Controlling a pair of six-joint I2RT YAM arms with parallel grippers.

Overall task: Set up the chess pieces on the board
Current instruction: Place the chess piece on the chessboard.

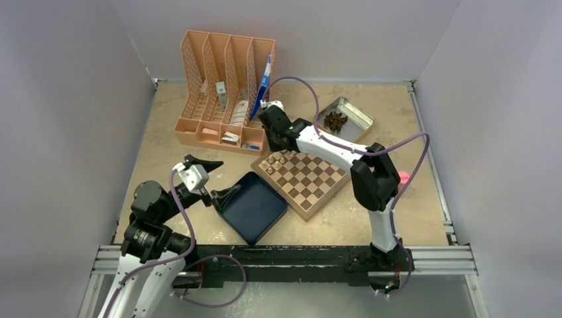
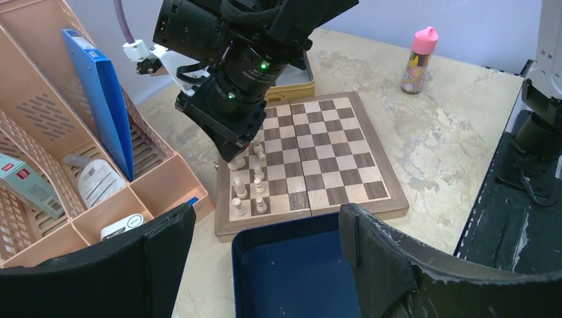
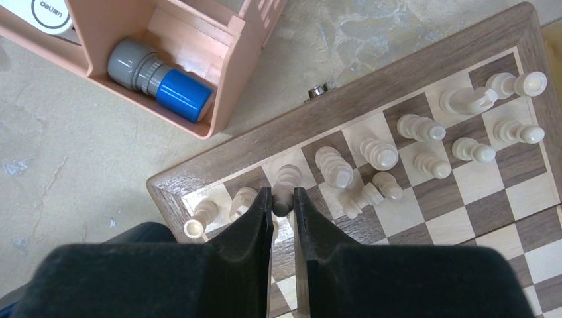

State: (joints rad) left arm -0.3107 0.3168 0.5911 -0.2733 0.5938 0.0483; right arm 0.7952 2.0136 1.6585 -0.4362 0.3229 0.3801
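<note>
right gripper [image 3: 283, 199]: clenched on one pale held piece [image 3: 287, 180], over the board [image 3: 397, 83] corner nearest the peach organizer [image 3: 199, 40].
left gripper [image 2: 262, 232]: fingers spread wide and empty, hovering high by the left edge of the dark blue tray [image 2: 298, 278], on the side away from the board.
board: flat on the table [image 1: 397, 218], touching or just beside the tray.
chess pieces [image 3: 375, 153]: pale cluster on the two end rows by the organizer. Other squares are bare.
held piece, seating: can't tell whether its base is on the square or just above it.
weight: judged very light, small turned wood, so grip force is not an issue.
stiffness: rigid, so no give and no crush risk at this pinch.
slip: smooth, rounded profile. Likely to pivot or pop out if pinched off-centre.
stability: narrow base and tall body, so it tips easily on release or a nudge.
grip point: best across the stem or waist below the head, with the fingers square to its axis. The tips now sit high on it, with the base poking past them.
risk: neighbours stand close, so opening fingers could knock them over.
</note>
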